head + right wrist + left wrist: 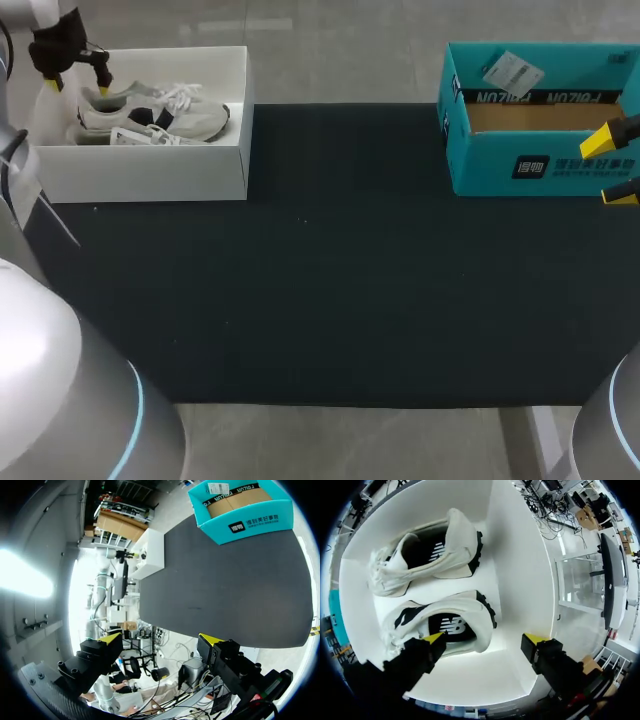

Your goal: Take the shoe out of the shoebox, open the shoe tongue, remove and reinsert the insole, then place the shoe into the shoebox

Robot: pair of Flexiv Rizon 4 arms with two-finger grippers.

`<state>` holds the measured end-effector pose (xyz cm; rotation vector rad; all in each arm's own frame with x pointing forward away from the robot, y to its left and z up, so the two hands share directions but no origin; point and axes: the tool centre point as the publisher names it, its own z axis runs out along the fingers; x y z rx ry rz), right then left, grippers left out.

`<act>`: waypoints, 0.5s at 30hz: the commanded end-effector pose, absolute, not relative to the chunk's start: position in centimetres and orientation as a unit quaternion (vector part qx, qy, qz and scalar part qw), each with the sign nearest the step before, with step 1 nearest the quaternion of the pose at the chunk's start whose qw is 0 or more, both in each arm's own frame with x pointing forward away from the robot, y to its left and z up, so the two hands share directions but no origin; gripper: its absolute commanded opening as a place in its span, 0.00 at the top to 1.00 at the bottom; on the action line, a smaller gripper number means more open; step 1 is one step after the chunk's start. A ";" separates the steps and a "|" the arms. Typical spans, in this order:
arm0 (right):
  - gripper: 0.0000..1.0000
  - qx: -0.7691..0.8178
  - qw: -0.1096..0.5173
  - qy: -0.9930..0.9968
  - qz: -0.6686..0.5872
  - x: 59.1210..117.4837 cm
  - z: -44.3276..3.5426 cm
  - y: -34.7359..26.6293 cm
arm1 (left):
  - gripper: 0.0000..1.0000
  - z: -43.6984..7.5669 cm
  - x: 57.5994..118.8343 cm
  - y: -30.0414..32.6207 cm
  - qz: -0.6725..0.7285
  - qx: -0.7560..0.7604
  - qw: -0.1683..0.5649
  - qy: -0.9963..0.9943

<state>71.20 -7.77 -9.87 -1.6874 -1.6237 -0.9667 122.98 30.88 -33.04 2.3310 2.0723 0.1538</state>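
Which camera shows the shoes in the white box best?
Left wrist view: it looks straight down into the box, showing both shoes and their openings. Head view shows them small and side-on. Right wrist view shows only the box's outside.

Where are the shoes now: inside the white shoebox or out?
Inside. Both shoes lie side by side on the floor of the white shoebox, the open left claw above them.

A dark, nearly black tabletop (330, 280) spreads before me. Pale grey floor (340, 40) shows past its far and near edges, with faint streaks of reflected light.
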 end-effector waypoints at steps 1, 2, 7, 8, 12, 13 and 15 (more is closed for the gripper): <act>0.00 -0.636 0.299 -0.611 -0.363 71.2 -9.9 -7.7 | 0.00 -30.3 121.6 30.9 0.023 0.738 -0.039 0.673; 0.00 -0.636 0.299 -0.611 -0.363 71.2 -9.9 -7.7 | 0.00 -30.2 121.2 30.9 0.029 0.738 -0.042 0.673; 0.00 -0.636 0.299 -0.611 -0.363 71.2 -9.9 -7.7 | 0.00 -29.1 119.7 31.1 0.024 0.709 -0.040 0.704; 0.00 -0.636 0.299 -0.611 -0.363 71.2 -9.9 -7.7 | 0.00 -29.0 119.3 31.1 0.022 0.704 -0.033 0.709; 0.00 -0.636 0.299 -0.611 -0.363 71.2 -9.9 -7.7 | 0.00 -29.0 117.5 30.7 0.035 0.702 -0.012 0.712; 0.00 -0.636 0.299 -0.611 -0.363 71.2 -9.9 -7.7 | 0.01 -29.1 116.9 30.6 0.036 0.703 -0.008 0.710; 0.00 -0.636 0.299 -0.611 -0.363 71.2 -9.9 -7.7 | 0.14 -29.0 115.9 30.4 0.050 0.703 -0.001 0.710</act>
